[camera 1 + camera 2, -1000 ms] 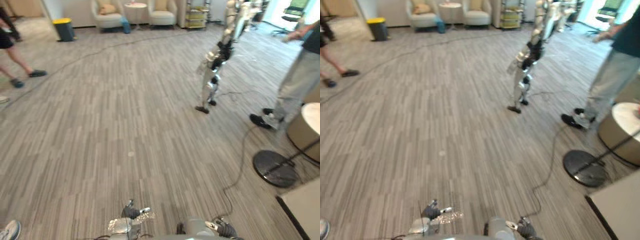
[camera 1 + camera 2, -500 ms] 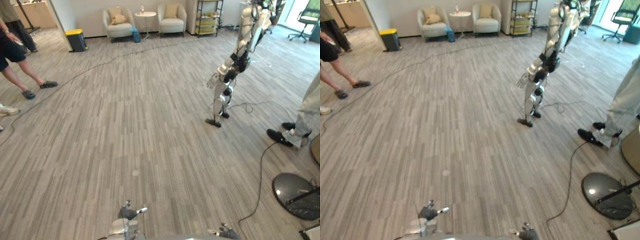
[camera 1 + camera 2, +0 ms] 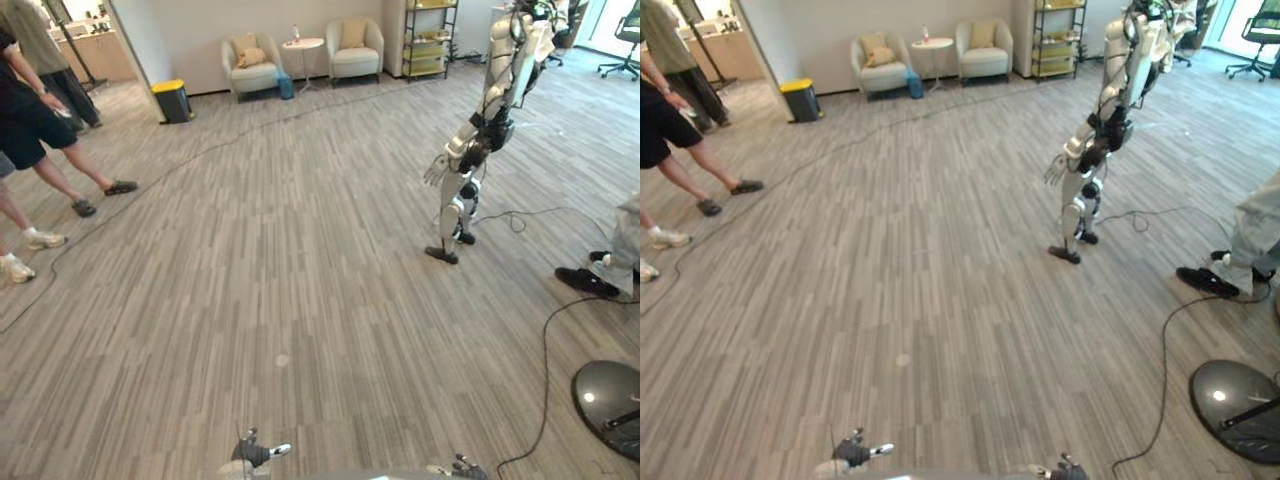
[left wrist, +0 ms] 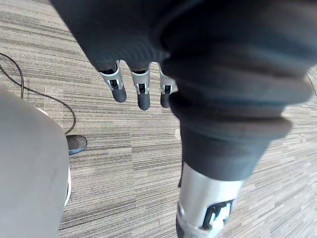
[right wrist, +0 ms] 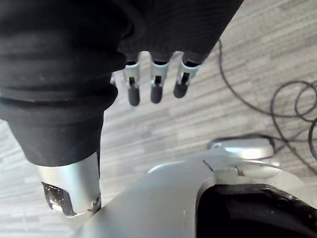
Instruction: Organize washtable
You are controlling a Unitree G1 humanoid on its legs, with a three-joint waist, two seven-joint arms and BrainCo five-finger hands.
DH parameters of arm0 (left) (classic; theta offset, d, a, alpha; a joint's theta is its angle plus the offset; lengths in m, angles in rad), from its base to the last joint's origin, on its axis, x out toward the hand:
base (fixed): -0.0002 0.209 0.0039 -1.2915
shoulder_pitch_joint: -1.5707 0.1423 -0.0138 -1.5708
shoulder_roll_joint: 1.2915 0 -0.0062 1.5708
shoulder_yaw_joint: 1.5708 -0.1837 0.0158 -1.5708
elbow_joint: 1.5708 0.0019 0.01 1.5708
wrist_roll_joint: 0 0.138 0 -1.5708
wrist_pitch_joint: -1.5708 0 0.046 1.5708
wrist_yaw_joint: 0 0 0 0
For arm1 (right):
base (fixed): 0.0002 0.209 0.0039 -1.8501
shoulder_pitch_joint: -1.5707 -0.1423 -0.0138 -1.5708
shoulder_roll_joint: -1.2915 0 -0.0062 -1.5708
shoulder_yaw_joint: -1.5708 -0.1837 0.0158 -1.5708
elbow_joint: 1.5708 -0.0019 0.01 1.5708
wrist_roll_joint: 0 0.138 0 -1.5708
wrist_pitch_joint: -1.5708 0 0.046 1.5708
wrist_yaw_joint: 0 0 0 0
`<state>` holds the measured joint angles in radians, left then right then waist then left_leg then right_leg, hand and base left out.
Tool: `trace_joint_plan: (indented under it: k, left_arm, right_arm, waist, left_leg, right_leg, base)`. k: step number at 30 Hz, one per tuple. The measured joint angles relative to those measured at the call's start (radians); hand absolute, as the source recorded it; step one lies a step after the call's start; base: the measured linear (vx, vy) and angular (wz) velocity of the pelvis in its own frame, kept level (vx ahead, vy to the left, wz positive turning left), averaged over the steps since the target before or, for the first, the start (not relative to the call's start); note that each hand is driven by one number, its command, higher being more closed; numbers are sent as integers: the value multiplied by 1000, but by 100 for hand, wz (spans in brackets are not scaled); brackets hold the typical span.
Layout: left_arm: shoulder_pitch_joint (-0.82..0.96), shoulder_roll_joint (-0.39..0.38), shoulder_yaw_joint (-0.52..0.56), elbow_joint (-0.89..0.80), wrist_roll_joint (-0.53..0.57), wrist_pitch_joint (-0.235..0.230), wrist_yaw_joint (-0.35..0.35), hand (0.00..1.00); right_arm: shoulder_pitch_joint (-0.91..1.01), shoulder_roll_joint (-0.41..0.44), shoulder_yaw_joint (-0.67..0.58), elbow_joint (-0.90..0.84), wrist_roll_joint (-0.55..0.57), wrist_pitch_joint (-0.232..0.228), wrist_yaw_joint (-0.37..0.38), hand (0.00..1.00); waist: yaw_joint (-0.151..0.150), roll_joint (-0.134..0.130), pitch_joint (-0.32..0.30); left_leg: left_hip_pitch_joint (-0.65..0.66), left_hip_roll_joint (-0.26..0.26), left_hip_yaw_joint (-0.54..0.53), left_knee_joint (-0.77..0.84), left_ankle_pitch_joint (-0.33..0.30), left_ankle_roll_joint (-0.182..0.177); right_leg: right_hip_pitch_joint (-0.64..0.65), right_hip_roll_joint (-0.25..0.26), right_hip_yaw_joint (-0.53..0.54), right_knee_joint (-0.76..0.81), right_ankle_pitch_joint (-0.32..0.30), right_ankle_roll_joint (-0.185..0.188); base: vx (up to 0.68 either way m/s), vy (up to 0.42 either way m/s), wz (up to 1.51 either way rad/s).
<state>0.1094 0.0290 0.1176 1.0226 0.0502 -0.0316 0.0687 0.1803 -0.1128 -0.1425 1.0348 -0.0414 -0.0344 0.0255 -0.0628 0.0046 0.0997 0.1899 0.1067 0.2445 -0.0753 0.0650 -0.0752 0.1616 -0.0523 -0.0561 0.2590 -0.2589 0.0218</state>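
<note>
Looking down through the left eye view, the robot faced a big stretch of grey striped floor (image 3: 300, 260), with its left hand (image 3: 252, 455) poking in at the near edge and the right hand (image 3: 462, 466) just beside the near-right edge. Far off stood another humanoid robot (image 3: 478, 140), two armchairs (image 3: 252, 62) against the far wall, a yellow-lidded bin (image 3: 173, 100) and a shelf rack (image 3: 430, 38). People's legs (image 3: 60, 170) were at the far left.

The right eye view gave the same room; a round dark stand base (image 3: 1235, 395) sat near right, and a person's dark shoe (image 3: 1205, 280) beyond it.

In the left wrist view the left hand's fingers (image 4: 142, 91) hung straight and apart, holding nothing, floor under them.

Right wrist view, same story: fingers (image 5: 156, 84) straight, spread, empty.

As for the washtable, I could find a counter with things on it at the far left, through the opening behind the people, so it lay far ahead on the left hand's side and the left arm was closer. My guess is the robot needed to get nearer to it before anything else.
</note>
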Motion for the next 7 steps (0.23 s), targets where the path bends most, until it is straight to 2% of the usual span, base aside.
trace_joint_plan:
  k: [5, 7]
  left_arm:
    - [-2, 22, 4, -1, 1, 0, -1, 0]
    - [-3, 29, 5, 0, 1, 0, -1, 0]
  right_arm:
    - [1, 11, 21, 2, -1, -2, -2, 0]
    - [-4, 16, 42, 2, -2, -3, -2, 0]
  waist:
    - [16, -38, 2]
    - [17, -44, 5]
  left_leg:
    - [3, -12, 1, -18, 5, -5]
    - [3, -19, -1, -19, 6, -2]
  right_leg:
    - [-6, -9, 5, -2, 2, 1]
    - [-4, -17, 4, -5, 2, 2]
  base:
    - [-21, 0, -1]
    - [0, 0, 0]
